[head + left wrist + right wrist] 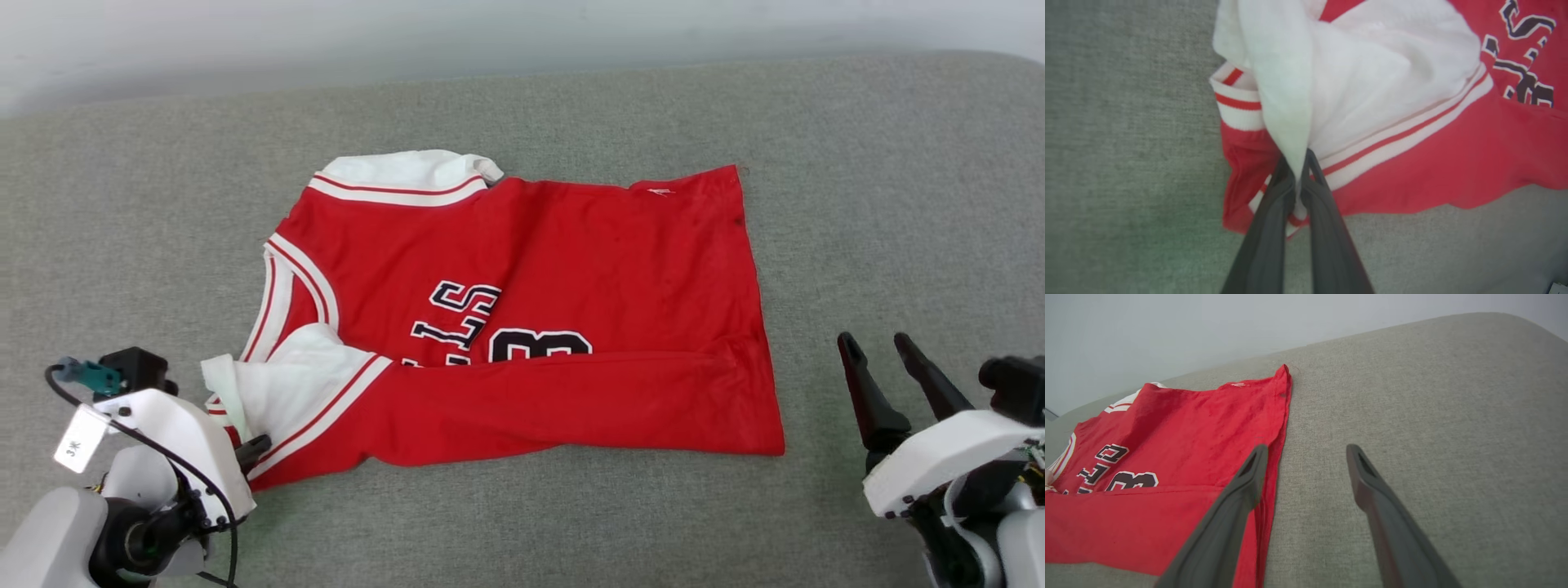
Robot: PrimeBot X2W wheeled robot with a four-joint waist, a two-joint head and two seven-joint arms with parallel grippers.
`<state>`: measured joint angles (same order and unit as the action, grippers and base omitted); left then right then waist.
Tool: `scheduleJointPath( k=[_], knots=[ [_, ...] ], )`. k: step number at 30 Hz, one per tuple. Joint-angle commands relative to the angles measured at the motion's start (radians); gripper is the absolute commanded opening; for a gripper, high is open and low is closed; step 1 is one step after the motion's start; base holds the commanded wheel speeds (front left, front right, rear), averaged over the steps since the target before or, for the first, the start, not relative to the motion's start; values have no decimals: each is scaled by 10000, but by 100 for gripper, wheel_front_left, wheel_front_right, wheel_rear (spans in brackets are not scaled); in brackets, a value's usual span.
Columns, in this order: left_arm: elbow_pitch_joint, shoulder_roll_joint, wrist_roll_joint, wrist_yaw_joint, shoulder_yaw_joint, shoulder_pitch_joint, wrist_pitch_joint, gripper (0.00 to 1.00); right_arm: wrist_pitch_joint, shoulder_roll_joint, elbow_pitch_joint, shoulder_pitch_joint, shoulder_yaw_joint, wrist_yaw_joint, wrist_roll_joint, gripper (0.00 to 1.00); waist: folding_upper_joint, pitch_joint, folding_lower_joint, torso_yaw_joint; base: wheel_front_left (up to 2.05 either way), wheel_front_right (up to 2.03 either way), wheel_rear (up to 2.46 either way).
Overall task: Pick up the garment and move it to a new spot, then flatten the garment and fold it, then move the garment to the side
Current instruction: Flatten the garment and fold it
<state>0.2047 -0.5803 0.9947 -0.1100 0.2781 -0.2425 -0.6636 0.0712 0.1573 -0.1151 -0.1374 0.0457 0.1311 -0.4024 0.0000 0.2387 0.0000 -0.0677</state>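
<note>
The limp garment (612, 261) is pinched at its seven-o'clock sleeve (277, 384) by the left hand (1299, 163); its five-o'clock hem corner (767, 441) is suggested for the spread right hand (873, 341).

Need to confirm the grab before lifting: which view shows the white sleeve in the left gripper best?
Left wrist view: the left gripper is shut on a fold of the white sleeve, close up. Head view shows that sleeve small, the pinch partly behind the wrist. Right wrist view gives the red body of the garment.

Left claw (1300, 165) pinches the garment (571, 269); right claw (875, 345) hangs spread wide.
</note>
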Motion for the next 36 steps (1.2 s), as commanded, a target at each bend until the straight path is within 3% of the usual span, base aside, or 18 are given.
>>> scheduleJointPath(
  k=[1, 6, 11, 15, 24, 25, 26, 36],
  knots=[
    [-62, 89, -100, 32, 148, 67, 17, 0, 406, 165, 78, -62, 9, -8, -139, 100, 0, -100, 0, 91, 0, 0, 0],
    [-762, -164, -481, -95, 60, -108, 381, 0, 3208, 758, 273, -10, -228, -8, -615, 100, 0, -258, 0, 236, 0, 0, 0],
    [-1579, -280, -729, -228, 62, -206, 525, 0, 5158, 938, 606, -207, -666, -8, -921, 100, 0, -104, 0, 406, 0, 0, 0],
    [-2025, -306, -834, -327, 77, -306, 490, 0, 5763, 933, 496, -501, -1150, -8, -883, 100, 0, 203, 0, 482, 0, 0, 0],
    [-2398, -205, -1010, -451, 120, -370, 745, 0, 6325, 651, -1417, -921, -2260, -6, -1237, 98, 0, 660, 0, 622, 0, 0, 0],
    [-2396, -210, -1010, -464, 110, -313, 767, 0, 6308, 628, -1512, -933, -2366, -3, -1323, 22, 0, 668, 0, 627, 0, 0, 0],
    [-2397, -218, -1007, -474, 104, -265, 771, 0, 6266, 630, -1576, -951, -2439, -3, -1378, 0, 0, 666, 0, 626, 0, 0, 0],
    [-2396, -256, -918, -431, 74, 432, 1054, 0, 5560, 1235, -742, -910, -2042, -8, -1532, 0, 0, -121, 0, 627, 0, 0, 0]
  ],
)
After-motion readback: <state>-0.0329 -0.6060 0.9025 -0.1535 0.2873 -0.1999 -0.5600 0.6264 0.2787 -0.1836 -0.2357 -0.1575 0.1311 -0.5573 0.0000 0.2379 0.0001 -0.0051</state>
